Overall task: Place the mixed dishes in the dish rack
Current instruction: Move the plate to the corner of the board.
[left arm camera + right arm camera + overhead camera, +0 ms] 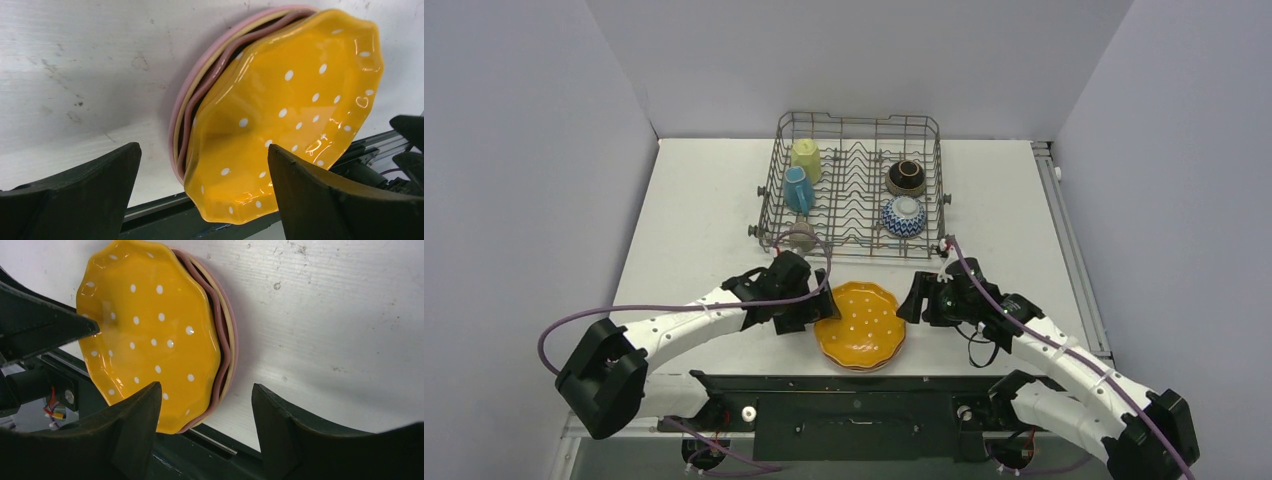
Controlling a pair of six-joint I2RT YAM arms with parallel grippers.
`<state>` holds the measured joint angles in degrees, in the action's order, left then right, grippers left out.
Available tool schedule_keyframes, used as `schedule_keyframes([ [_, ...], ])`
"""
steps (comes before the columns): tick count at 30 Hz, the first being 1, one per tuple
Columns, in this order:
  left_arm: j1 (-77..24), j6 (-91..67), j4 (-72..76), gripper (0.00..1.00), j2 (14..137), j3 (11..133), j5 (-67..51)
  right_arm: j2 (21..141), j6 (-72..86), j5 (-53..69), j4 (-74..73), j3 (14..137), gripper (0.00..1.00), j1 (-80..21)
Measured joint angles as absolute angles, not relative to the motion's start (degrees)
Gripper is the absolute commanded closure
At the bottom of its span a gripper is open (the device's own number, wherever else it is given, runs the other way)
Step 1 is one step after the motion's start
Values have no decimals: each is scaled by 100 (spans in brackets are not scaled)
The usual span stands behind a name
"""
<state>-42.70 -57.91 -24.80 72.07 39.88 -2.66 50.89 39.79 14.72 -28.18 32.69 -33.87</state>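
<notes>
The left arm (689, 318) and the right arm (1056, 352) are built alike: slim white-shelled links speckled with small dark dots, joined by chunky matte-black joint housings (604, 375). A thin purple cable (624, 309) trails along each arm — looping free near the shoulder. Each wrist ends in broad, wedge-shaped black plastic fingers (75, 192) with a faintly grainy surface. Between the bases runs a dark metal mounting rail (854, 405) carrying two white round knobs (747, 412); beside a silver screw (68, 396) hang short red and yellow wires (52, 409) — possibly part of the left arm's wiring.
</notes>
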Motion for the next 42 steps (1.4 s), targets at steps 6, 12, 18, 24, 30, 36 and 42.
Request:
schedule_keyframes([
  [6,-4578,-5623,-2335,4,7507,3988,-360,5603,4213,1350,-2158,3076,38,-3459],
  [12,-4672,-5559,-2309,4,7719,3966,-375,6119,4434,1358,-1544,2775,39,-3461],
  [18,-4678,-5522,-2132,6,7717,3852,-401,6464,4707,1525,-921,2510,45,-3468],
  [24,-4678,-5500,-1920,25,7717,3787,-506,6493,4993,1719,-311,2244,51,-3498],
  [30,-4678,-5487,-1737,41,7712,3736,-642,6501,5196,1780,130,2029,60,-3518],
  [36,-4674,-5507,-1702,50,7634,3658,-668,6416,5369,1743,395,1850,71,-3498],
  [42,-4810,-5518,-1730,54,7577,3647,-541,6222,5557,1514,637,1632,78,-3614],
])
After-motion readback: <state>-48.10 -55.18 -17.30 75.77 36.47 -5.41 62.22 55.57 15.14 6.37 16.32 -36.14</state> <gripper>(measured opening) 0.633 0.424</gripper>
